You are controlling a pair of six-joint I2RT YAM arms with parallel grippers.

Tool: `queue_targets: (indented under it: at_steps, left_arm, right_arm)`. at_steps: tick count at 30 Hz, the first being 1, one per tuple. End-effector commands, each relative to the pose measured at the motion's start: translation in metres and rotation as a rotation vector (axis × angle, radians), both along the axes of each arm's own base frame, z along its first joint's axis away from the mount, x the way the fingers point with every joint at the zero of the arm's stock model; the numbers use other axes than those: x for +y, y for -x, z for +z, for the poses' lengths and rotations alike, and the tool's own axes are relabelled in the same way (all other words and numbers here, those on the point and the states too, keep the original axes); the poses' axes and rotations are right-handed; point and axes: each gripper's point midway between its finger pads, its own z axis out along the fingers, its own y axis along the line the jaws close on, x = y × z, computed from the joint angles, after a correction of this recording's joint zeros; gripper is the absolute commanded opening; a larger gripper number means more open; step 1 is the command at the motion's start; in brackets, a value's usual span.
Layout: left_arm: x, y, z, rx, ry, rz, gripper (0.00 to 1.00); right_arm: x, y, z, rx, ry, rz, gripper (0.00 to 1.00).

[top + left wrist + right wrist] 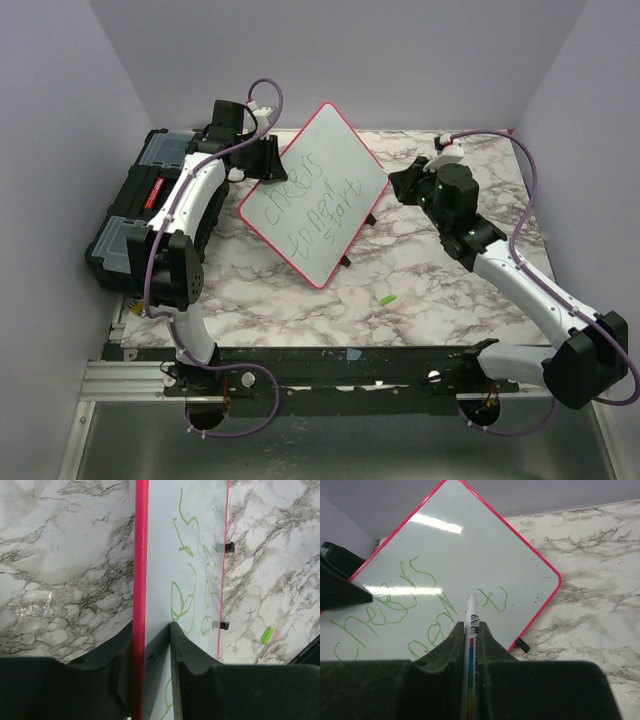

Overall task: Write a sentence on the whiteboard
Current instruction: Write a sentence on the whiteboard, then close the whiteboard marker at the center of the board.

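The whiteboard (318, 150) stands tilted on the marble table, its pink rim toward me. The sentence (310, 205) in green, beginning "cheers", runs across it in about three lines and shows again in the wrist views (182, 595) (395, 610). My left gripper (268, 158) straddles the board's upper left edge (151, 625). One finger lies against the rim, and a narrow gap shows beside the other. My right gripper (405, 183) (471, 625) is shut on a white marker (471, 612). The marker's tip points at the board's face near the last word, just off the right edge.
A black toolbox (140, 210) with clear lid pockets sits at the left, behind my left arm. A small green cap (387, 300) (267, 634) lies on the marble in front of the board. Black clip feet (522, 645) stick out from the board's lower rim.
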Motion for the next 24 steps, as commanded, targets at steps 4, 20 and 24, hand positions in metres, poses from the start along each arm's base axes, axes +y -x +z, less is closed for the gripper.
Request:
queue_targets:
  at_steps: [4, 20, 24]
  left_arm:
    - [0.023, 0.003, -0.041, 0.063, -0.167, 0.010, 0.32]
    - [0.027, -0.004, -0.036, 0.052, -0.170, 0.062, 0.48]
    - [0.025, -0.007, -0.031, 0.042, -0.159, 0.069, 0.52]
  right_arm:
    - [0.000, 0.003, -0.004, -0.002, 0.009, 0.003, 0.01]
    - [-0.001, 0.003, -0.005, -0.003, 0.007, -0.002, 0.01]
    - [-0.001, 0.002, -0.006, -0.003, 0.007, -0.003, 0.01]
